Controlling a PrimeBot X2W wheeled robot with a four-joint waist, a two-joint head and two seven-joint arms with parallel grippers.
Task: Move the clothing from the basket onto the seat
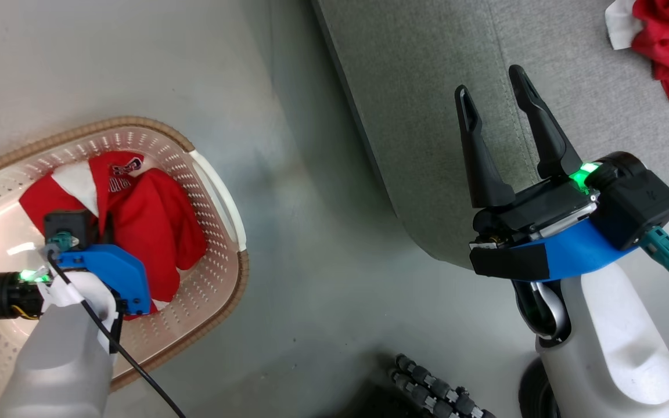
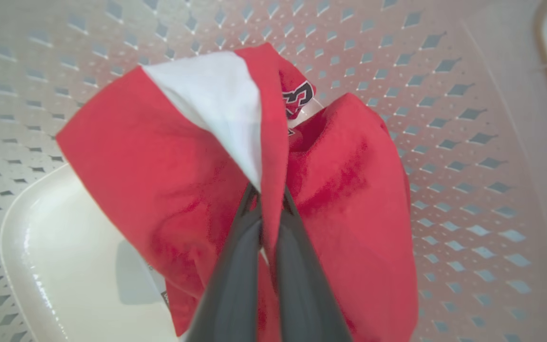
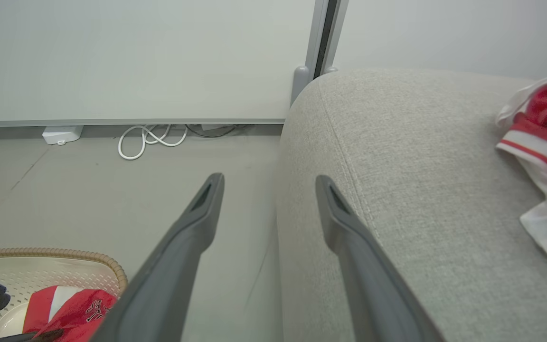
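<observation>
A red garment (image 1: 148, 226) with a white panel and black-and-white lettering hangs bunched inside the cream perforated basket (image 1: 207, 174). My left gripper (image 2: 269, 199) is shut on a fold of that garment (image 2: 340, 199), and the cloth drapes down around both fingers above the basket floor (image 2: 64, 247). My right gripper (image 1: 494, 87) stands open and empty over the near corner of the grey seat (image 1: 427, 87). In the right wrist view its fingertips (image 3: 212, 183) are spread wide beside the seat (image 3: 397, 166). Another red and white garment (image 1: 668, 40) lies on the seat at the far right.
Grey floor (image 1: 311, 261) separates the basket from the seat. A coiled white cable (image 3: 147, 140) and a small white box (image 3: 62, 134) lie along the wall. A ribbed black hose (image 1: 433, 389) is at the bottom edge by my base.
</observation>
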